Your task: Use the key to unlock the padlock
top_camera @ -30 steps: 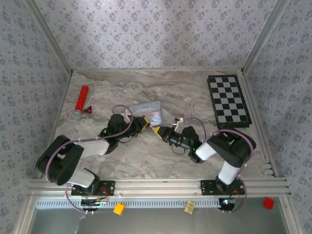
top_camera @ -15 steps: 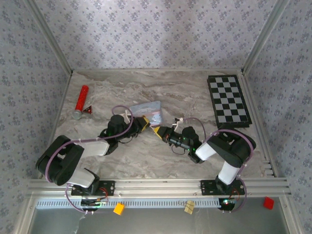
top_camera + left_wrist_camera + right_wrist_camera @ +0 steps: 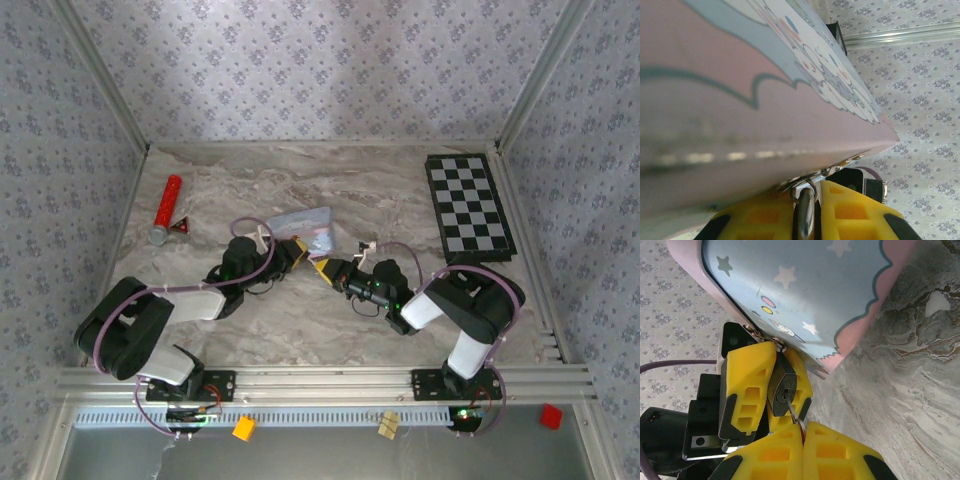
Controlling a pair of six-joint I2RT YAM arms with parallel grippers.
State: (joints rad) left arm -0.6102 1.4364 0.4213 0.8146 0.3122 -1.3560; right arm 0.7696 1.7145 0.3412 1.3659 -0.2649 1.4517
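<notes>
The padlock [image 3: 782,391] is a small dark metal block with flat sides. In the right wrist view its keyhole face looks at you. It sits squeezed between the two yellow fingers [image 3: 746,385] of your left gripper [image 3: 298,251], so that hand is closed tight on it. The lock's shiny silver loop [image 3: 812,183] pokes up past the fingers. It meets a little metal catch on the edge of the tin.

The key [image 3: 791,411] is a thin grey sliver. Its tip is right at the keyhole, but I cannot tell how far in it goes. Your right gripper [image 3: 802,432] is pinched shut on the key's other end. Its chunky yellow fingers press together, and they have square holes in them.

The tin [image 3: 805,290] lies just behind the lock, near the middle of the table [image 3: 300,320]. It is smooth and pale blue with a pink rim and round corners. It has little stars, dots and puffy cloud shapes drawn on it.

The table looks like grey and white marble with wavy lines. A red tube [image 3: 167,208] with a silver end lies far off to the left, with a small red triangle [image 3: 183,228] beside it. A black and white checkered board [image 3: 470,207] lies at the far right. The walls [image 3: 320,70] have a flower pattern.
</notes>
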